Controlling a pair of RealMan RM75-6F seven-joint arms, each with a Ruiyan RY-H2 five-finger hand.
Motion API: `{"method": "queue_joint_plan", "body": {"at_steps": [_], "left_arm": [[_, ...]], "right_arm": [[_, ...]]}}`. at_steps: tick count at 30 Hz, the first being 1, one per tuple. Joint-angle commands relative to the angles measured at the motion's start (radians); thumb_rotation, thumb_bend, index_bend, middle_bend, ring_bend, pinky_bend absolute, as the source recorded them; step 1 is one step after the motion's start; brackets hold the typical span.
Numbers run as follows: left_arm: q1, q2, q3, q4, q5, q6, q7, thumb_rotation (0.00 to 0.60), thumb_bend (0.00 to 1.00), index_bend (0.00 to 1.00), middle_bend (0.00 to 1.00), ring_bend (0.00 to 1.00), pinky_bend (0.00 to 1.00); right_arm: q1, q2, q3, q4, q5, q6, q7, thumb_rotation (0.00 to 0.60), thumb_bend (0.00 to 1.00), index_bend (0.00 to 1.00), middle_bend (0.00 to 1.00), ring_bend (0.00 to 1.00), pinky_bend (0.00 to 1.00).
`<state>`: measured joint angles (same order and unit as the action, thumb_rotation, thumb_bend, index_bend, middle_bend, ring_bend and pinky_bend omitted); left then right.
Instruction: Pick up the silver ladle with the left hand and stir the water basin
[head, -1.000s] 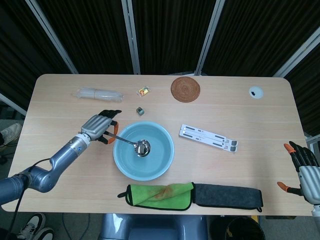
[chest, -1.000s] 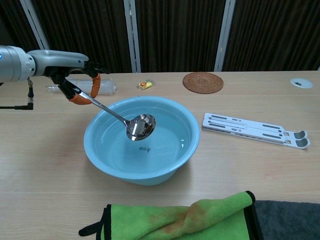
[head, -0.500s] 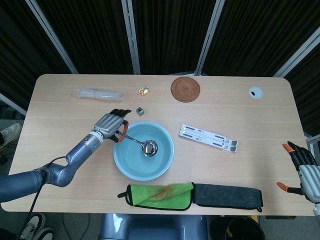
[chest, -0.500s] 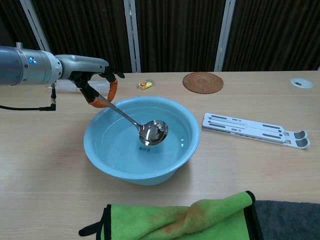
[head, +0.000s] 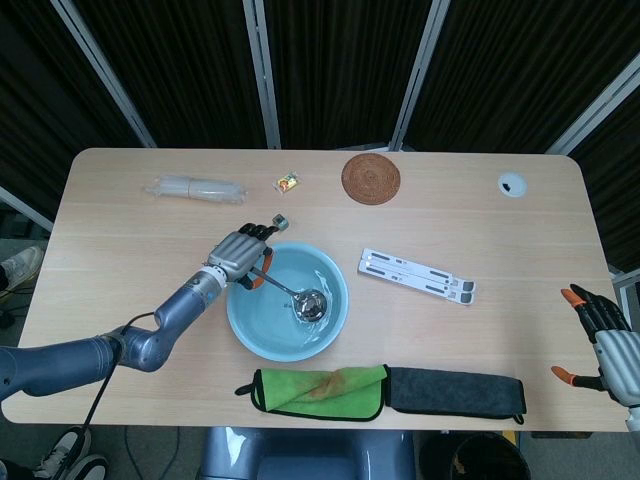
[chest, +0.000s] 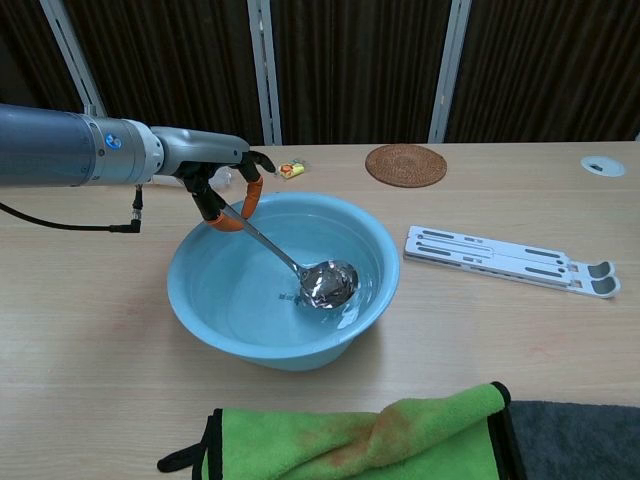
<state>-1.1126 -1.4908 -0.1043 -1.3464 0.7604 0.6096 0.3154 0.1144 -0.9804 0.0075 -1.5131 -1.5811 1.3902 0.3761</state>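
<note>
A light blue water basin (head: 246, 318) (chest: 200, 310) stands at the table's front middle. My left hand (head: 242, 258) (chest: 224, 192) hovers over its far left rim and grips the handle of the silver ladle (head: 305, 303) (chest: 322, 284). The handle slants down to the right, and the bowl of the ladle dips into the water near the basin's right side, where ripples show. My right hand (head: 603, 342) stays at the table's front right edge, fingers spread, holding nothing; the chest view does not show it.
A white folding stand (head: 416, 276) (chest: 510, 260) lies right of the basin. Green cloth (head: 320, 391) (chest: 360, 435) and dark cloth (head: 455, 391) lie along the front edge. A woven coaster (head: 371, 177), small packet (head: 289, 182), little cube (head: 281, 221) and plastic bottle (head: 197, 187) sit behind.
My left hand has moved right over the basin's rim, carrying the ladle. The ladle's bowl has swept right and down into the water. My right hand has barely moved.
</note>
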Motion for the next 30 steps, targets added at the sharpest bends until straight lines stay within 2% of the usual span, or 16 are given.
{"method": "queue_joint_plan", "body": {"at_steps": [1, 12, 21, 30], "left_arm": [[-0.005, -0.002, 0.006, -0.008, -0.008, 0.009, 0.012, 0.600, 0.41, 0.57, 0.00, 0.00, 0.00], [-0.016, 0.015, 0.023, -0.057, -0.046, 0.031, 0.041, 0.600, 0.41, 0.57, 0.00, 0.00, 0.00], [0.017, 0.141, 0.014, -0.203, -0.029, 0.064, 0.001, 0.600, 0.41, 0.57, 0.00, 0.00, 0.00], [0.036, 0.213, 0.015, -0.283, -0.013, 0.080, -0.018, 0.600, 0.41, 0.57, 0.00, 0.00, 0.00]], "right_arm": [[0.000, 0.001, -0.001, 0.001, -0.001, 0.002, 0.003, 0.600, 0.02, 0.01, 0.00, 0.00, 0.00], [-0.006, 0.000, -0.004, 0.008, -0.008, 0.021, 0.008, 0.600, 0.02, 0.01, 0.00, 0.00, 0.00], [-0.002, -0.016, -0.003, -0.005, 0.006, 0.010, -0.053, 0.600, 0.02, 0.01, 0.00, 0.00, 0.00], [-0.003, -0.025, -0.007, -0.019, 0.003, 0.011, -0.097, 0.600, 0.02, 0.01, 0.00, 0.00, 0.00]]}}
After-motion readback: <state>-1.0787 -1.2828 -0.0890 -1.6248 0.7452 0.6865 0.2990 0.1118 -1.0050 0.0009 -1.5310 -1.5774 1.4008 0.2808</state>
